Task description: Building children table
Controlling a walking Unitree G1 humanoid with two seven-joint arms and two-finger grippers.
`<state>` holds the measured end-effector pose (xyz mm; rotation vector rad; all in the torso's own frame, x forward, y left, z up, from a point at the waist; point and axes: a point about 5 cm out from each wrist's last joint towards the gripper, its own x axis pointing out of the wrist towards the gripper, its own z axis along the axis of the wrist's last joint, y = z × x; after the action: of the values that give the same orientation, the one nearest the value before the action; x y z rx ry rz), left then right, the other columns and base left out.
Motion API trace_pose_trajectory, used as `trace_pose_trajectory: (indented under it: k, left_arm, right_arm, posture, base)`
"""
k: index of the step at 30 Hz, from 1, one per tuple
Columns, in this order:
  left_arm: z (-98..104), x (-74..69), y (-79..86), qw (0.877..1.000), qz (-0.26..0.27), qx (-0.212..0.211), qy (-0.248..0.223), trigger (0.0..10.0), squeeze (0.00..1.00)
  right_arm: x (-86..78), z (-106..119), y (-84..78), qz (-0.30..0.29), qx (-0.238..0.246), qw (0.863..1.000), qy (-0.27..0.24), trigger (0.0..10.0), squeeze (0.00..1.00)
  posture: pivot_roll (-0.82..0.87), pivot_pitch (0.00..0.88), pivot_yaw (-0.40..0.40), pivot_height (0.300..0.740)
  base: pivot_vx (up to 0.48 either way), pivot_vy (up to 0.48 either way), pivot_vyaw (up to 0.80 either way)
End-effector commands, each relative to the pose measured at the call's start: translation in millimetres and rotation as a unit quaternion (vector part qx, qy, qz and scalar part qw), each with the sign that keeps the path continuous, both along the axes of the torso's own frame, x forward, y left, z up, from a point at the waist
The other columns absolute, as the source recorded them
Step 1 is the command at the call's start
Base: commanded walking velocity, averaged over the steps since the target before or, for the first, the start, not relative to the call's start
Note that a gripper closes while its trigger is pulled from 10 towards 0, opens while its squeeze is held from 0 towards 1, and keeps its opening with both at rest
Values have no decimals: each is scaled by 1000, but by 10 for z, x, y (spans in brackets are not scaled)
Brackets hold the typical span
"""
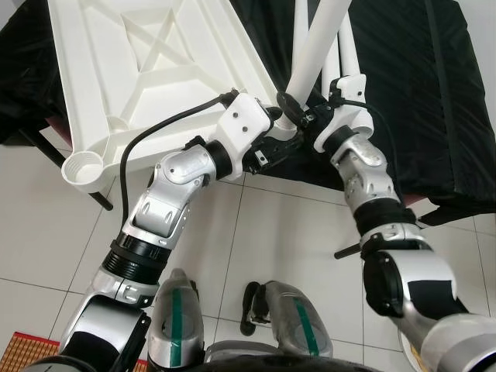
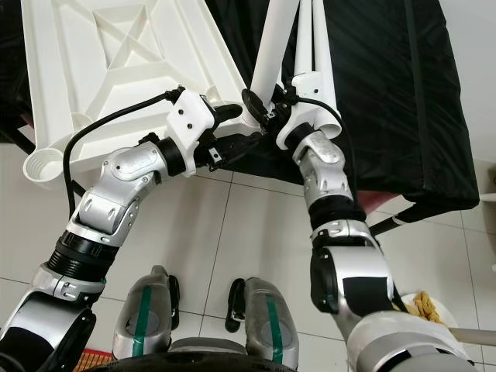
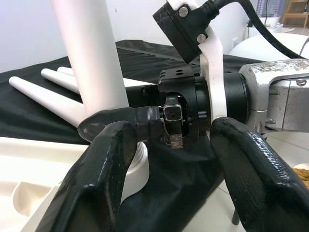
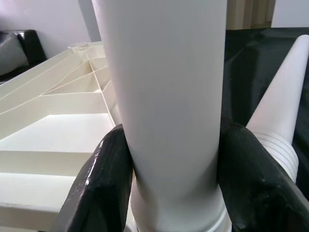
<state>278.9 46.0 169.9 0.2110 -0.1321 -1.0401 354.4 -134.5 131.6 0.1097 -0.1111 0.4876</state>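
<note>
- Tabletop (image 1: 147, 70): one, white, lying underside up on the black cloth (image 1: 418, 93). Four corner sockets are expected; one empty socket (image 1: 84, 165) shows at the near corner.
- Legs: one leg (image 1: 314, 54) stands tilted at the tabletop's other near corner, apparently being seated. About three spare legs (image 3: 53, 89) lie on the cloth beside the tabletop.
- Right gripper (image 4: 169, 159): pinching the standing leg near its base.
- Left gripper (image 3: 169, 159): fingers spread, just beside that leg, gripping nothing.
- Judgement: first leg in progress; three remain.
</note>
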Motion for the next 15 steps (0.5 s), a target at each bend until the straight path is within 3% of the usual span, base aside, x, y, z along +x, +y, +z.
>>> trace_pose_trajectory:
  k: [1,4,6,7,11,15]
  left_arm:
    - [-14,-18,-10,1000,5,-2,1,10000,0]
    - [-15,-21,-12,1000,4,-2,1,10000,0]
    - [-12,-18,-13,1000,4,-1,1,10000,0]
    - [-12,-18,-13,1000,4,-1,1,10000,0]
    - [-10,-18,-11,1000,5,-2,1,10000,0]
    - [-8,-16,-4,1000,7,-2,1,10000,0]
  right_arm:
    - [4,7,-51,-39,21,999,1,10000,0]
    - [-9,7,-43,-72,26,997,1,10000,0]
    - [-86,17,-2,-149,37,988,-13,10000,0]
    - [-86,17,-2,-149,37,988,-13,10000,0]
    - [-188,-31,17,-245,36,969,-7,10000,0]
    - [-220,-81,22,-250,39,967,9,10000,0]
  posture:
    - [44,0,-73,740]
    - [44,0,-74,740]
    - [47,0,-77,740]
    - [47,0,-77,740]
    - [53,0,-82,740]
    - [51,0,-79,740]
  base:
    - [0,0,0]
    - [0,0,0]
    - [0,0,0]
    - [0,0,0]
    - [0,0,0]
    - [0,0,0]
